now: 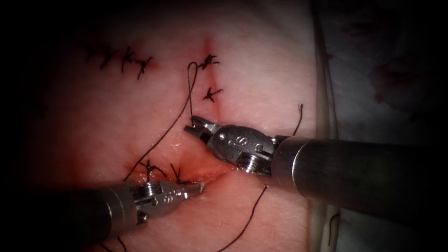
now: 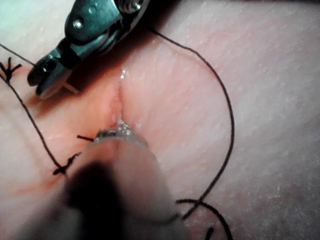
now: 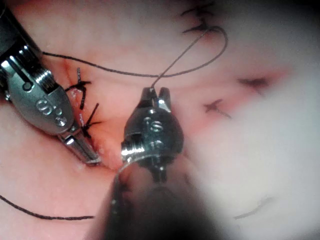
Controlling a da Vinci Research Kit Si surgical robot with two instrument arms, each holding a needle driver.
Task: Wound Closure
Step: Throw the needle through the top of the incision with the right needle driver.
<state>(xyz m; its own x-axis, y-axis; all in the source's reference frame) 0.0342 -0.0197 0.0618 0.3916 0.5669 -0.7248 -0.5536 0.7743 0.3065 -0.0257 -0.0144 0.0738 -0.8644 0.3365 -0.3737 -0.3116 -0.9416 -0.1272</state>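
The only marks that can be read are stamped characters on the two tools. In the endoscope view, the silver metal wrist block of the right arm's tool carries a stamped "S" with a second, smaller character just beside it, too small to tell. The silver metal wrist block of the left arm's tool, near that first tool and below it, bears a similar stamped "S" with an unclear mark beside it. In the right wrist view the same stamp on the left arm's tool reads roughly as "S9" or "SS"; which one cannot be told. The right arm's tool there shows a stamped "S" with small, unclear marks beside it.
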